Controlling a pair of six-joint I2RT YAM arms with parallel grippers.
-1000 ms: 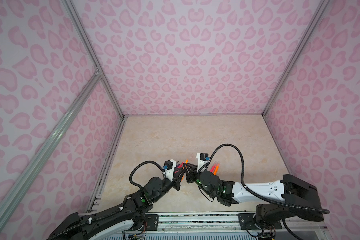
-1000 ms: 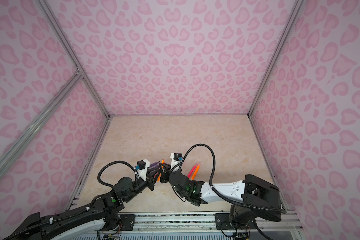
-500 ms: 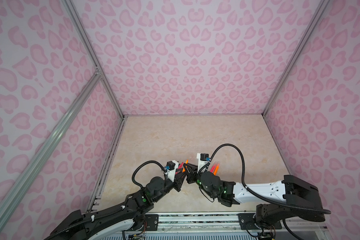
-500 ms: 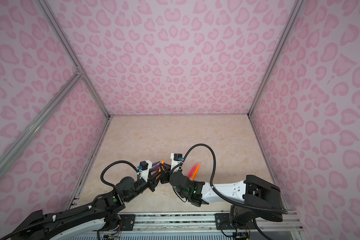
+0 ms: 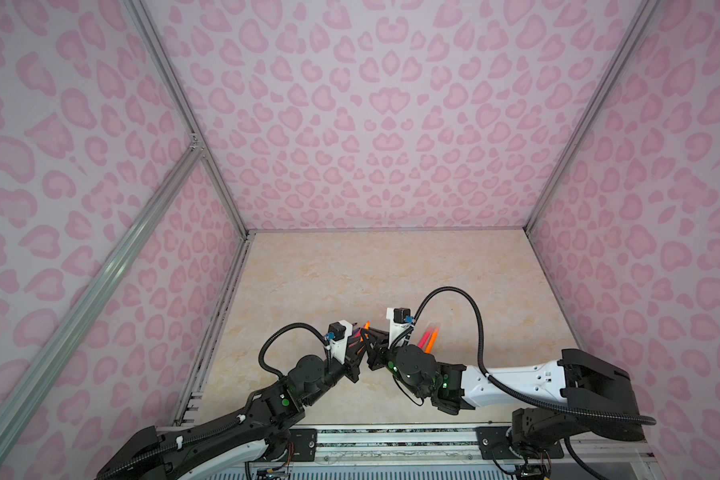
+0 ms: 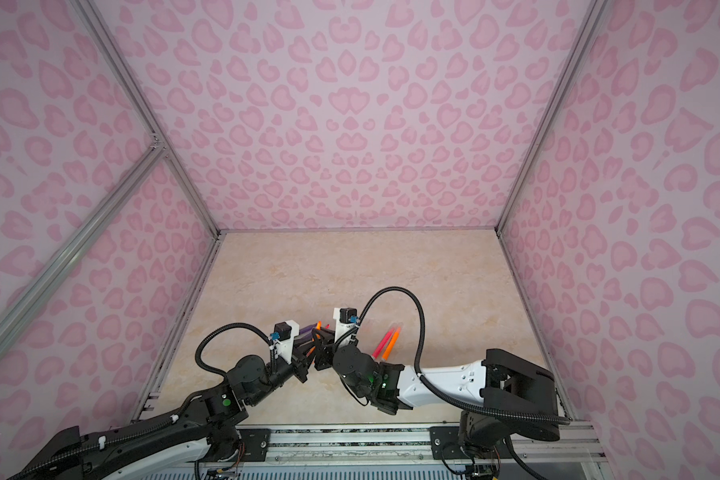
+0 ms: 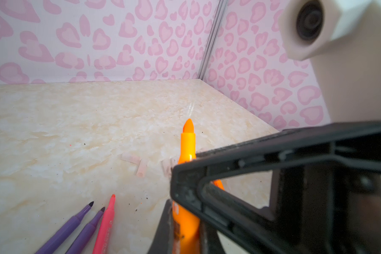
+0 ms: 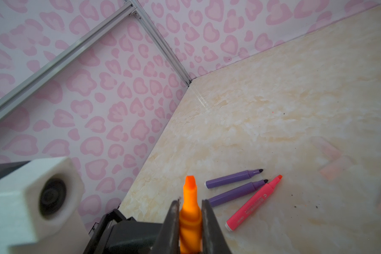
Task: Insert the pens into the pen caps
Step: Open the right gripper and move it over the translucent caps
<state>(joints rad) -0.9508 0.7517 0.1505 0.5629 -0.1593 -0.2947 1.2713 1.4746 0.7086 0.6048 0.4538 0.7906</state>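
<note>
My two grippers meet at the front middle of the beige floor, both around one orange pen (image 5: 366,325) (image 6: 319,325). The left gripper (image 7: 185,231) is shut on its lower barrel, and the tip (image 7: 187,128) points away from me. My right gripper (image 8: 190,211) also has this pen (image 8: 190,193) between its fingers, with no gap showing. Two purple pens (image 8: 233,176) (image 8: 237,193) and a pink pen (image 8: 253,203) lie uncapped beside it. Another pink pen (image 5: 424,338) and an orange pen (image 5: 432,341) lie right of the right wrist. Clear pen caps (image 7: 142,168) (image 7: 130,158) lie beyond.
Pink-patterned walls (image 5: 383,124) close the floor on three sides, with aluminium posts at the corners (image 5: 242,224). A metal rail (image 5: 391,436) runs along the front edge under both arm bases. The right arm's black cable (image 5: 454,291) loops over the floor.
Both grippers have stayed together round the orange pen. The left arm shifted a little and came back.
</note>
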